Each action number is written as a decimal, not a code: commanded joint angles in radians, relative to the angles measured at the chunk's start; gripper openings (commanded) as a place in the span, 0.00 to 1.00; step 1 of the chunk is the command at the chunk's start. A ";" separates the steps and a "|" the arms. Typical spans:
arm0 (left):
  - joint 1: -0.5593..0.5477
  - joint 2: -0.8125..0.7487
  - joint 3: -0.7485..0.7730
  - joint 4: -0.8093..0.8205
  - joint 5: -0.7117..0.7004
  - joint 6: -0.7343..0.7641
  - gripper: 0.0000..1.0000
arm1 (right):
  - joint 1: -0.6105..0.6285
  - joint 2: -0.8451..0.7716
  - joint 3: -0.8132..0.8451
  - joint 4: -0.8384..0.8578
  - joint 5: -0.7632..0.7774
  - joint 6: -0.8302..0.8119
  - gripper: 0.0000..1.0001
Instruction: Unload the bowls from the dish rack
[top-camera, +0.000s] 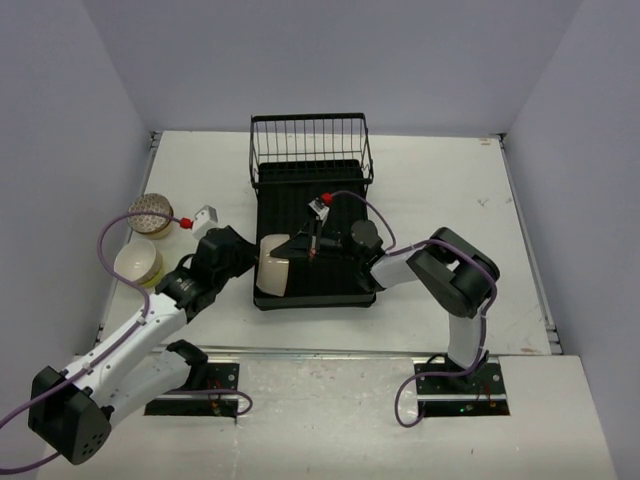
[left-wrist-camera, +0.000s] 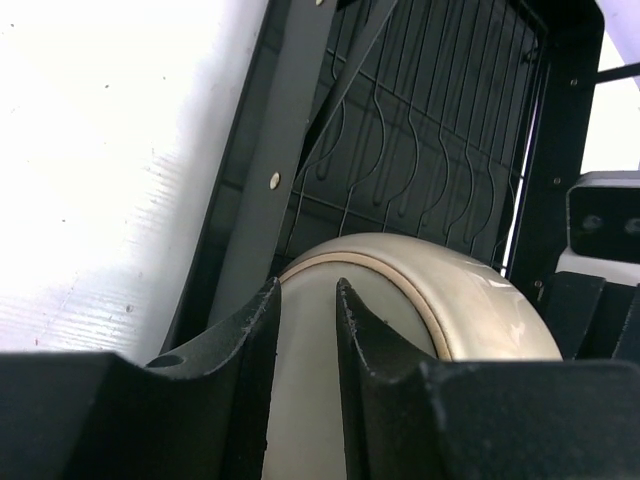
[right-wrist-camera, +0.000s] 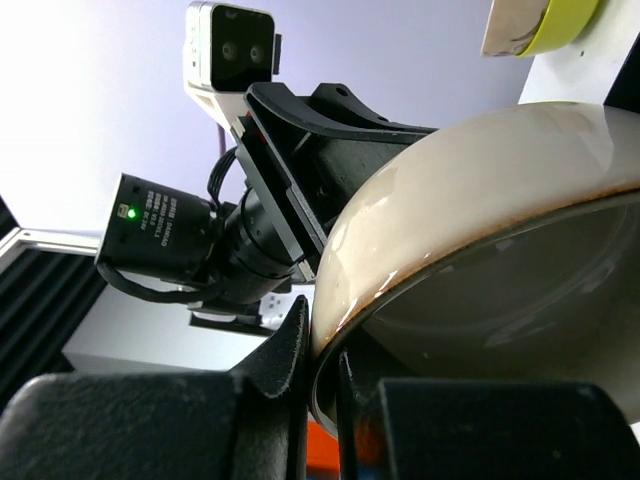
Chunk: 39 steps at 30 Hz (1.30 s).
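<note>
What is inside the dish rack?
One cream bowl, at its near-left corner, gripped by the right tool. Elsewhere the rack floor shows bare; that arm covers part of it.

Robot lab cell — bare pale walls (top-camera: 60, 120) round white table (top-camera: 430, 180) w/ bolted arms (top-camera: 455, 290).

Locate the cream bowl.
Top view: the cream bowl is at the dish rack's near-left corner, between the left tool and the right tool, which pinches its rim.

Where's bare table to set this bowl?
Biggest bare patch: table right of the rack, beyond the right arm. Narrow bare strip in front of the rack. Left side crowded: unloaded bowls and the left arm.
</note>
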 joint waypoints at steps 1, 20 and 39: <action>-0.008 -0.015 0.002 0.097 0.036 -0.020 0.31 | 0.013 0.036 0.055 0.310 -0.027 0.062 0.00; -0.006 0.040 0.078 0.134 0.015 0.008 0.38 | -0.052 -0.041 0.109 0.318 -0.081 0.097 0.00; -0.006 0.097 0.203 0.089 -0.036 0.047 0.39 | -0.073 -0.150 0.087 0.278 -0.120 0.096 0.00</action>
